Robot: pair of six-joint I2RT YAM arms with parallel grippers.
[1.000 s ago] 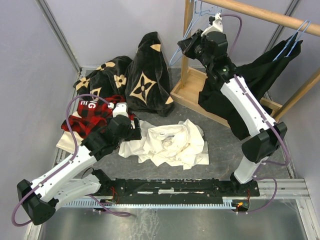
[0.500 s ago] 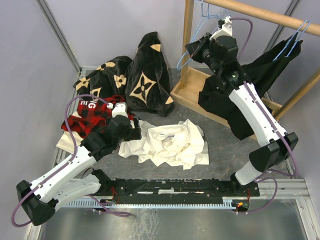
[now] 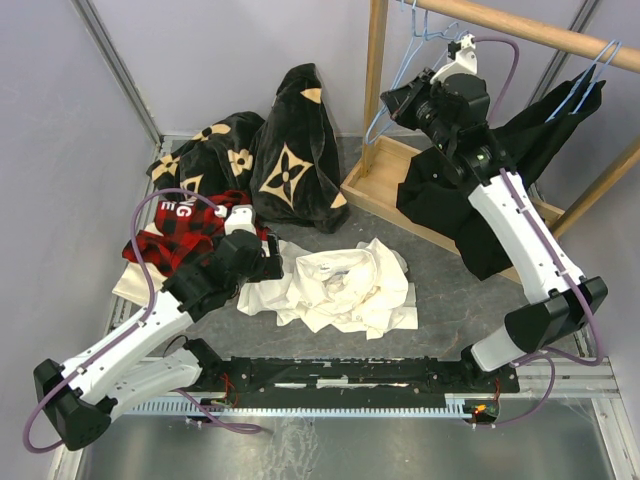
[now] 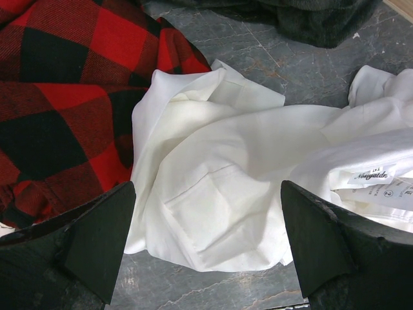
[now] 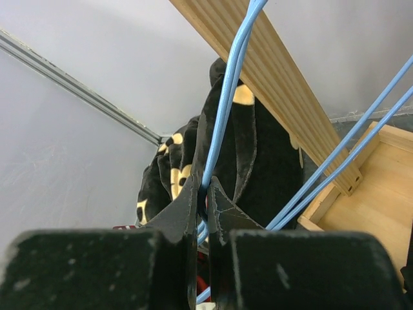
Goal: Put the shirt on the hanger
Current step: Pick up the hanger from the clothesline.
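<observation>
My right end effector is up at the wooden rail, fingers pinched shut on the wire of the hanger. Its hook runs out of my wrist view at the top, so I cannot tell whether it sits on the rail, and the lower wire disappears behind the fingers. My left end effector hangs low over the desk, jaws spread wide and holding nothing. The shirt lies crumpled directly below and between them, its right side cut off. A plaid shirt touches it on the left.
</observation>
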